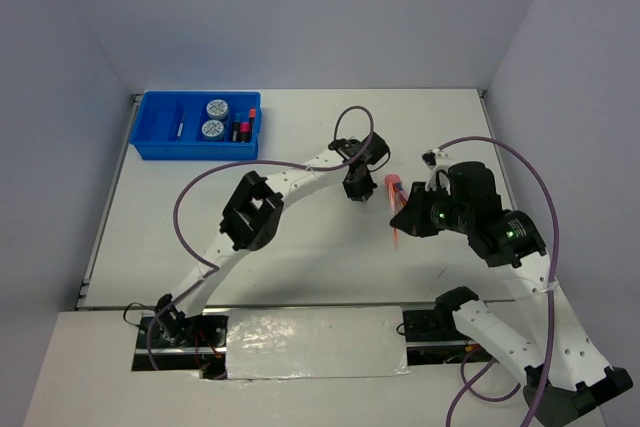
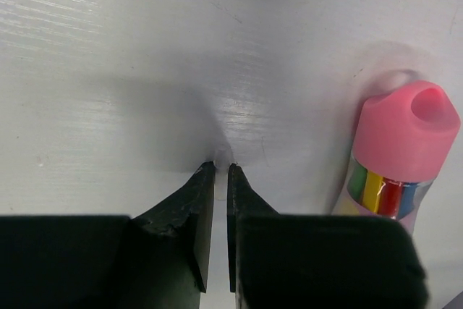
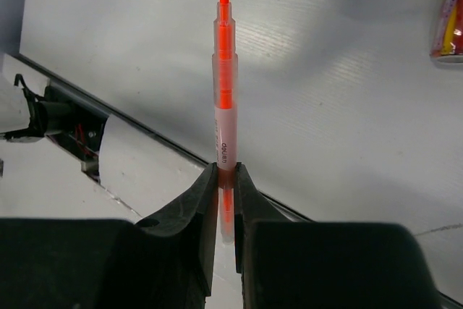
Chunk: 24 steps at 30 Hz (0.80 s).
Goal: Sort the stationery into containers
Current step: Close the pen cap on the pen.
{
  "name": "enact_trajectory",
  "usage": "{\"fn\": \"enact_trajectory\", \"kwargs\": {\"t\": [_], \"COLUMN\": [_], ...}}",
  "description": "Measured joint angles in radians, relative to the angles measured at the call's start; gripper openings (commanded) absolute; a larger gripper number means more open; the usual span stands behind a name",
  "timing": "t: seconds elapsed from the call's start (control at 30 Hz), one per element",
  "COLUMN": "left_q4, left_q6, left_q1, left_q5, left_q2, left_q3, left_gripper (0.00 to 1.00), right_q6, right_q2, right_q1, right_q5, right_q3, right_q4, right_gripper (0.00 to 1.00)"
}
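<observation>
A white table (image 1: 300, 247) fills the middle of the scene, its top showing fine streaks up close. Plain grey walls (image 1: 300, 7) stand behind it and on both sides. A dark rail (image 1: 104, 202) runs along its left edge. A shiny silver sheet (image 1: 315, 342) lies at the near edge.

The blue tray (image 1: 155, 132) at the table's (image 1: 300, 267) far-left corner contains two discs (image 1: 216, 107) and highlighters (image 1: 245, 129). A pink-capped tube (image 1: 392, 185) lies between the left gripper (image 1: 357, 192) and the right gripper (image 1: 404, 219), from which an orange pen (image 1: 396, 237) projects.
</observation>
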<state>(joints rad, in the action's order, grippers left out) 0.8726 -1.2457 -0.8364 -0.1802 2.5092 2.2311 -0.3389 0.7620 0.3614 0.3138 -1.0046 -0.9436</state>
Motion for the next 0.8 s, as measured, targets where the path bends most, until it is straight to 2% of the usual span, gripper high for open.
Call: {"fn": "enact_trajectory", "kwargs": {"t": [0.27, 0.33, 0.43, 0.6, 0.8], "left_q4": [-0.237, -0.232, -0.210, -0.197, -0.242], "left_q6": [0.096, 0.124, 0.176, 0.264, 0.311], "left_q1": [0.047, 0.063, 0.083, 0.090, 0.092], "left_q5": [0.123, 0.130, 0.129, 0.090, 0.055], "left_q2": [-0.235, -0.295, -0.329, -0.359, -0.411], "left_q3": [-0.427, -0.513, -0.562, -0.637, -0.742], "left_gripper": [0.00, 0.00, 0.00, 0.16, 0.29], "right_q6": [-0.013, -0.023, -0.046, -0.067, -0.081], "right_q2": [-0.055, -0.057, -0.042, -0.003, 0.000], "right_q1": [-0.007, -0.009, -0.011, -0.012, -0.013], "right_q5": [0.062, 0.076, 0.095, 0.103, 0.098], "right_q3": [0.040, 0.071, 0.111, 0.116, 0.091], "right_q4": [0.053, 0.064, 0.078, 0.090, 0.090], "right_gripper": [0.00, 0.00, 0.00, 0.00, 0.00]}}
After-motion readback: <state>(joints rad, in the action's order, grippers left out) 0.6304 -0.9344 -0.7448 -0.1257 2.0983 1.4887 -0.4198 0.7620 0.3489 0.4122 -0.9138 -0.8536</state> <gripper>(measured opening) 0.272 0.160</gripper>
